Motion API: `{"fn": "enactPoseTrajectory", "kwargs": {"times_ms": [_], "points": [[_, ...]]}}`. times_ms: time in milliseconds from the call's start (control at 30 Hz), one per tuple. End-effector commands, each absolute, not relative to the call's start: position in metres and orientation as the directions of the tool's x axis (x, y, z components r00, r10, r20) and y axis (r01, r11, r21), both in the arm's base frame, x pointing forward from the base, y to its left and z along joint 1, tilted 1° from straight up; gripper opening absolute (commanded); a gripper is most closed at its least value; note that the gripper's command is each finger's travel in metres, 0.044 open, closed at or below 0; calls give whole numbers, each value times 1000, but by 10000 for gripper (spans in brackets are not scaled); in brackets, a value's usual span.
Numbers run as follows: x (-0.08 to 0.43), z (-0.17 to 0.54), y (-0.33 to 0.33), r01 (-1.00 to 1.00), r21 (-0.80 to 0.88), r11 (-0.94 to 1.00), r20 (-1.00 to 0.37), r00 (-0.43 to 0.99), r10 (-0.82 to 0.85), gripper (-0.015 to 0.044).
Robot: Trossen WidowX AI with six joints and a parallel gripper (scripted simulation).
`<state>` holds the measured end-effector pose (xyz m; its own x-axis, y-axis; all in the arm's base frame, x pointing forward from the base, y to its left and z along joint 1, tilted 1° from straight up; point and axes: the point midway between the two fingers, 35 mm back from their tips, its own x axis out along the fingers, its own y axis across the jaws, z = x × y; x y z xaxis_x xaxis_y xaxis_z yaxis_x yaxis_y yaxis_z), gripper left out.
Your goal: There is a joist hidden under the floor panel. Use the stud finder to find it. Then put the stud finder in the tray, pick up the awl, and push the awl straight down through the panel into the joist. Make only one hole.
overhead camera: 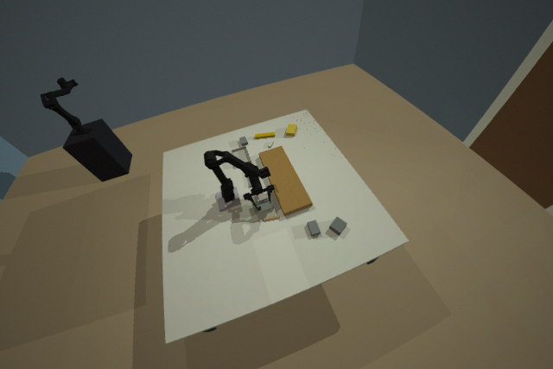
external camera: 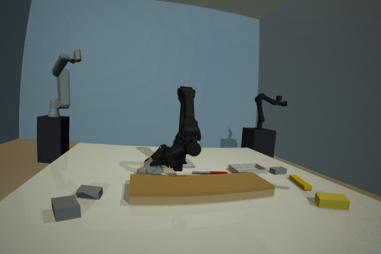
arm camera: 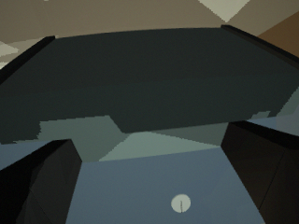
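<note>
My gripper [overhead camera: 263, 205] [external camera: 151, 165] is shut on the stud finder [overhead camera: 264, 206] [external camera: 154, 169] [arm camera: 140, 70], a pale grey-green block. It is tilted and stands beside the near end of the panel in the top view. The fingers lie along both its sides in the wrist view. The orange-brown floor panel [overhead camera: 288, 179] [external camera: 200, 185] lies flat. A red-handled tool with a grey shaft, apparently the awl [external camera: 218, 172], lies behind the panel in the exterior view. The shallow tray [overhead camera: 239, 149] [external camera: 255, 172] is at the panel's far end, partly behind my arm in the top view.
Two grey blocks [overhead camera: 314, 227] [overhead camera: 338, 225] lie off the near end of the panel. A thin orange stick [overhead camera: 272, 218] lies beside my gripper. Past the far end are a small grey block [overhead camera: 243, 140], a yellow bar [overhead camera: 264, 135], a yellow block [overhead camera: 291, 130] and a small pale piece [overhead camera: 270, 144].
</note>
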<state>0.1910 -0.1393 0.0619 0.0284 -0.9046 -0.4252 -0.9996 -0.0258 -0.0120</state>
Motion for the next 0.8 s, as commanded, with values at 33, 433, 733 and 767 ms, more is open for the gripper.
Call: {"fn": "enactPoseTrajectory", "kwargs": {"times_ms": [33, 433, 733, 767], "points": [[191, 59, -138, -1000, -12, -28, -444, 30, -895, 378], [191, 59, -136, -1000, -12, -28, -445, 30, -895, 378], [191, 58, -135, -1000, -12, -28, -445, 30, -895, 378], [191, 58, -135, -1000, -12, -28, -445, 30, -895, 378]]}}
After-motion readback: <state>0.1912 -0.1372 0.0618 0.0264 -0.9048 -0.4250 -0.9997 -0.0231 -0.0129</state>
